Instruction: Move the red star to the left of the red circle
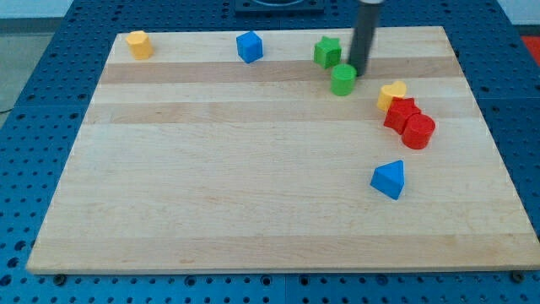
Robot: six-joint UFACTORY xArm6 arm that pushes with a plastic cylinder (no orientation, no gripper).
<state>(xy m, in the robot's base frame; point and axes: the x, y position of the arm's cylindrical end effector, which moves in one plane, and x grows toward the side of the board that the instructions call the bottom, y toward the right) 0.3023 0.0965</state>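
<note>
Red star [401,112] right of centre, wedged touching yellow heart [391,93] and red circle [418,132]. My tip [358,71] upper frame, beside green cylinder [342,80]; no fingers, bare rod. Star looks light, rigid, slidy; I'd push its right flank.

Red star [400,112], red circle [418,132], pale wood board [253,186]

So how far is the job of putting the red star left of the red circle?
Nothing looks done yet: the red star sits pressed against the red circle, above and slightly left of it, with the yellow heart touching its top. My tip is beside the green circle, away from the star. The whole push is left.
</note>
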